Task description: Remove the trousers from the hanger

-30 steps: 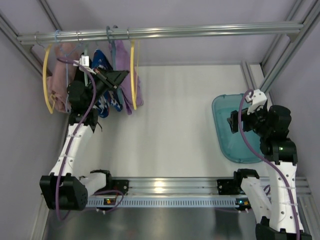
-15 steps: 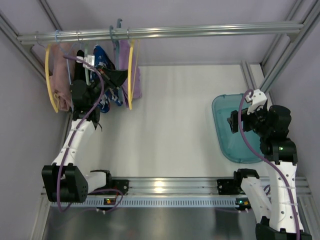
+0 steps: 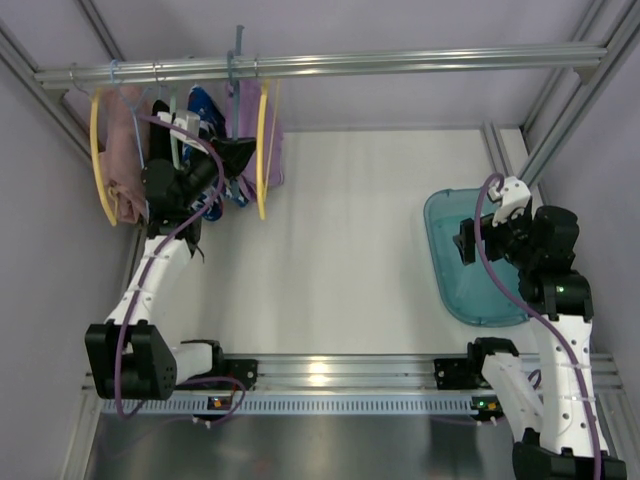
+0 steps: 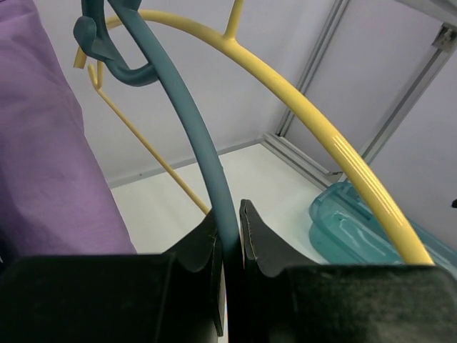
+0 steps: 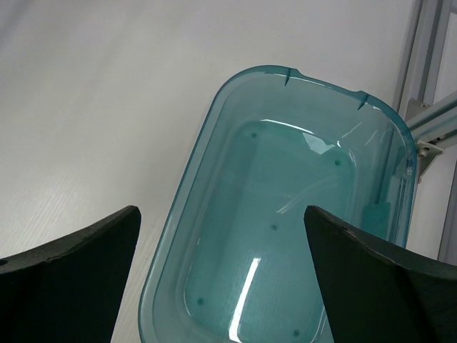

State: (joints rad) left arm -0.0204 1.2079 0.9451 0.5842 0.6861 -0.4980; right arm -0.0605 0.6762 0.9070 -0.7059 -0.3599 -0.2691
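Pinching hard, the left tool (image 4: 230, 227) has its two dark fingers pressed together on the lower arm of the thin teal-blue plastic hanger (image 4: 191, 118), and the wrist view shows that bar running straight up out of the grip to the curled hook. Beside it on the left hangs the plain lilac soft-cloth trousers (image 4: 43, 143), draped down just next to the clamped bar, and a curved yellow plastic hanger (image 4: 321, 139) sweeps across on the right. From overhead, the left tool (image 3: 233, 153) is up at the silver metal rail (image 3: 400, 62), the hanger hook (image 3: 238, 42) pokes up above the rail line, and the trousers (image 3: 274, 150) hang beside the yellow hanger (image 3: 263, 150), with a blue-red-white patterned garment (image 3: 203, 108) and a pink garment (image 3: 125, 150) further left. Over on the other side, the right tool (image 5: 221, 214) has its fingers spread wide, gripping nothing, hovering above a clear teal plastic tub (image 5: 285, 236) that sits on the white surface (image 3: 340, 250).
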